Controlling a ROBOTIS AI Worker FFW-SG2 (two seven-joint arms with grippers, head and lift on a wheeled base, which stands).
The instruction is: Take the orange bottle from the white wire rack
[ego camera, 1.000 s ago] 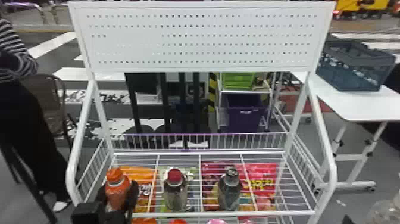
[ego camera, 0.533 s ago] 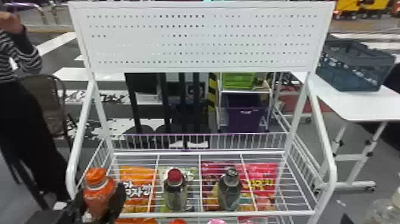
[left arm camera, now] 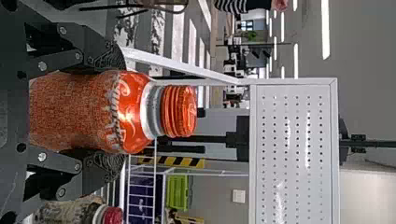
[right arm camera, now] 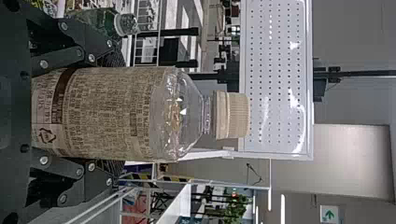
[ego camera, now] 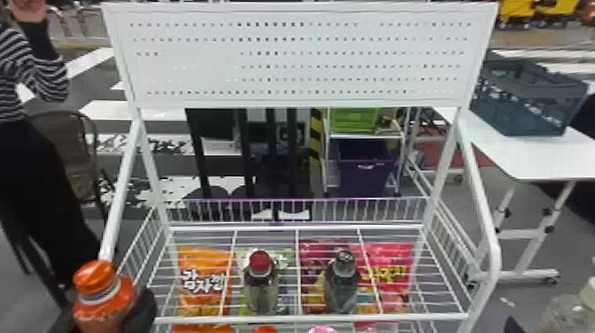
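Note:
At the head view's lower left, my left gripper (ego camera: 144,310) holds the orange bottle (ego camera: 104,299), beside the left front of the white wire rack (ego camera: 310,317). In the left wrist view the left gripper (left arm camera: 105,114) is shut on the orange bottle (left arm camera: 133,112), a finger on either side of its body, orange cap free. My right gripper (ego camera: 513,327) is at the head view's lower right beside a clear bottle (ego camera: 566,312). In the right wrist view the right gripper (right arm camera: 105,114) is shut on that cream-capped bottle (right arm camera: 107,112).
On the rack stand a red-capped bottle (ego camera: 261,283) and a dark-capped bottle (ego camera: 341,283). Snack bags (ego camera: 203,283) lie below the wires. The rack's white side post (ego camera: 119,195) rises near the orange bottle. A white table (ego camera: 522,150) with a dark crate (ego camera: 522,97) stands right.
My left gripper has moved left and toward the robot with the orange bottle, from over the rack's left part to beside its left front. The right arm looks still.

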